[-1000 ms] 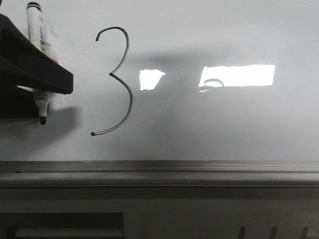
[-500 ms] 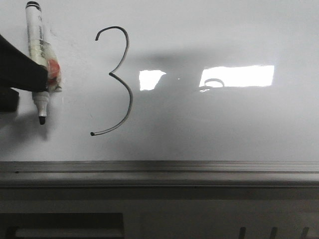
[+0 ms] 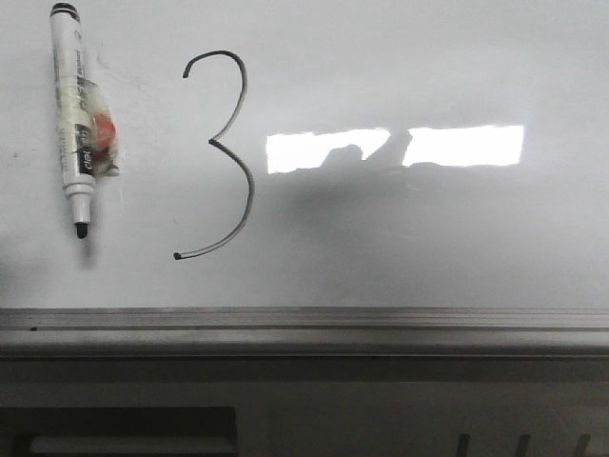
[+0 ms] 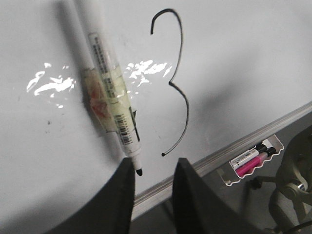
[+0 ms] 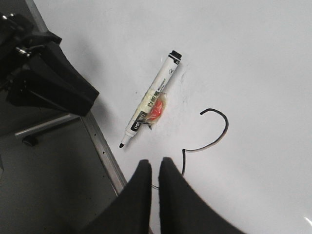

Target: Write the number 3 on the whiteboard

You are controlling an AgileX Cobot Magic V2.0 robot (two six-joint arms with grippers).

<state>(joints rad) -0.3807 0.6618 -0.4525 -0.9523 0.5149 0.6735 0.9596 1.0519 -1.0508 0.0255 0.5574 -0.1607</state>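
Thin dark number 3 (image 3: 226,152) drawn tall on the glossy whiteboard (image 3: 400,238), with a hooked top, a pointed middle and a long tail sweeping down to the left, ending in a small dot. Long axis upright in the front view, open side facing left. Just left of it, apart, a marker (image 3: 76,124) lying flat against the board, uncapped tip down, taped around the middle with a red patch. Left gripper (image 4: 154,168) parted, holding nothing, hovering near the marker tip. Right gripper (image 5: 151,168) nearly closed on nothing, poised over the board by the 3's lower part.
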